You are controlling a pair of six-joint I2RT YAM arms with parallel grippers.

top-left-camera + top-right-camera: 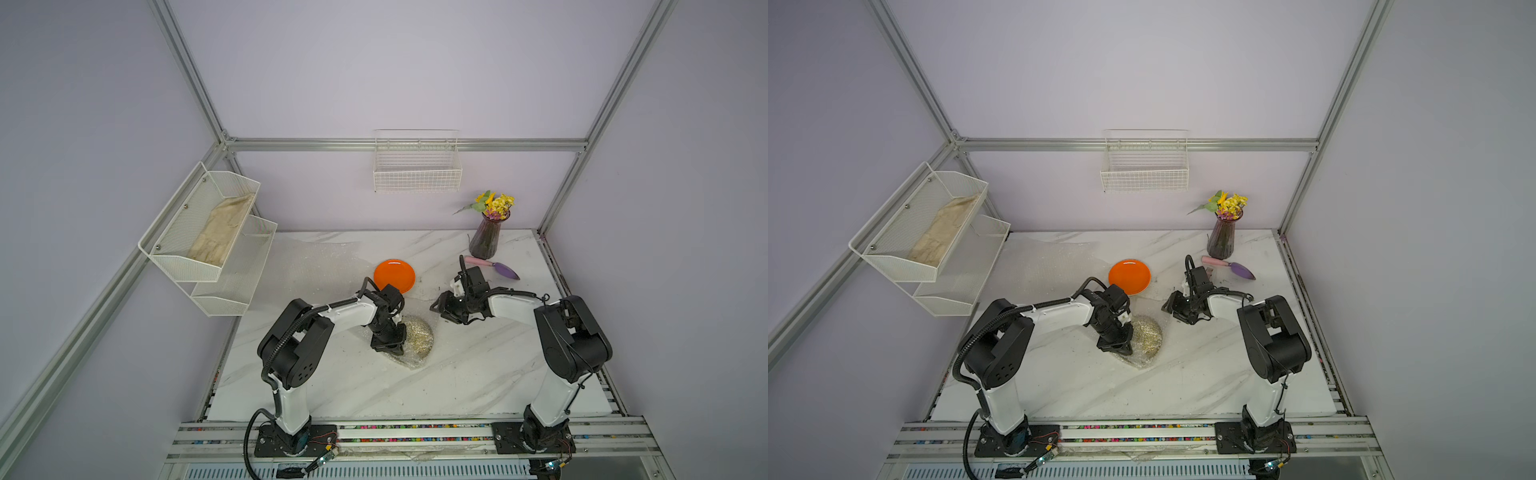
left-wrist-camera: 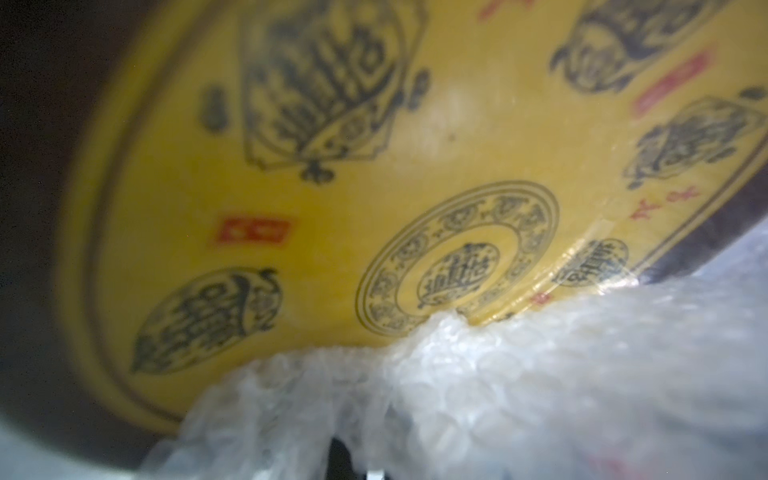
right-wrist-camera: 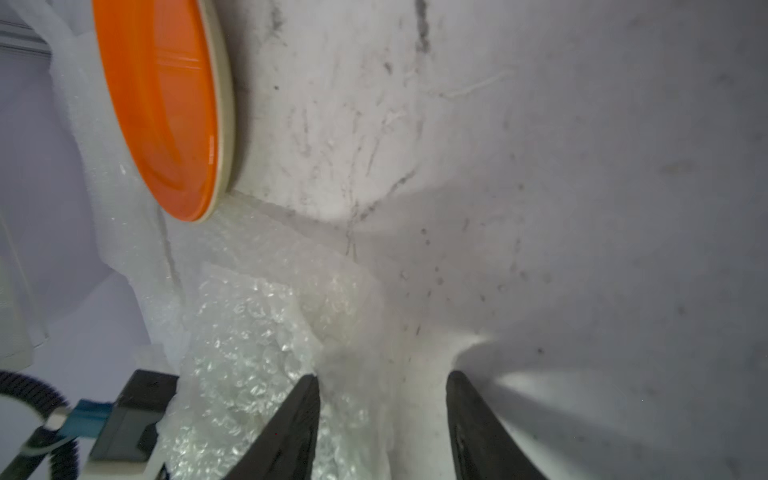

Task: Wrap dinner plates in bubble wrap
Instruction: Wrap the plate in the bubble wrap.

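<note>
A yellow plate with a dark ornamental pattern lies mid-table under crinkly bubble wrap. My left gripper points down at the plate's near-left edge. In the left wrist view the plate fills the frame and bunched wrap hides the jaws, which are shut on it. A plain orange plate sits behind on the edge of a flat bubble wrap sheet. My right gripper hovers open right of the plates. In its wrist view a wrap edge lies between its fingers, beside the orange plate.
A purple vase of flowers and a purple trowel with a pink handle stand at the back right. A wire basket hangs on the back wall. A two-tier mesh shelf on the left wall holds a beige cloth.
</note>
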